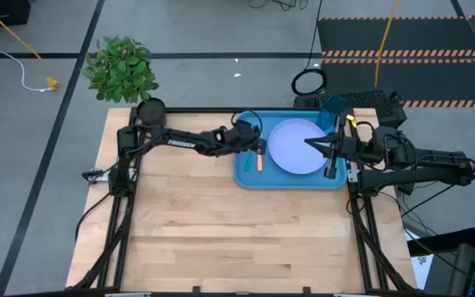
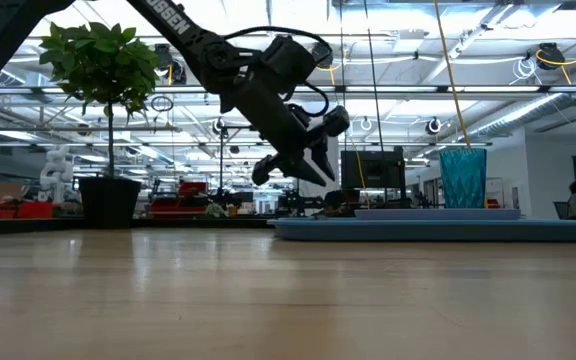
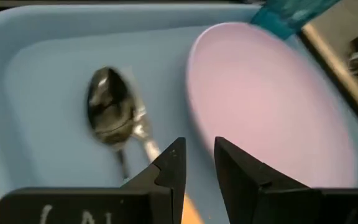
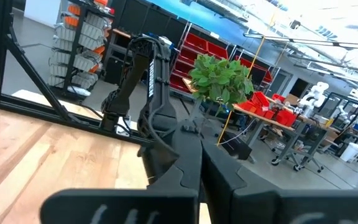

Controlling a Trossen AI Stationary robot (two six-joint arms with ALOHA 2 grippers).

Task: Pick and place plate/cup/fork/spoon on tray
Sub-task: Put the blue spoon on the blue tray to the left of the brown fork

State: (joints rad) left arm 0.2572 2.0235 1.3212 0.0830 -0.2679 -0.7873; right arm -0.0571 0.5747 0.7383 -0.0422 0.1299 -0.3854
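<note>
High view, tally from left to right: left pincer (image 1: 260, 145) hangs over the tray's left end, its fingers a little apart and holding nothing, as the left wrist view confirms. Tray (image 1: 248, 176) sits at the far side of the desk (image 1: 221, 239). Spoon (image 3: 112, 116) lies on the tray floor just beside the plate, bowl toward the far rim; its handle is partly hidden by the pincer. Fork (image 1: 259, 162), orange handle showing, lies on the tray just left of the plate, below the left pincer. Plate (image 1: 297, 147) rests flat in the tray's middle. Cup (image 1: 331, 111) stands upright at the tray's far right corner. Right pincer (image 1: 330, 152) reaches over the plate's right edge, fingers together and empty. Judgement: all four items appear to be on the tray, so the placing looks complete; only withdrawal of both arms seems left.
</note>
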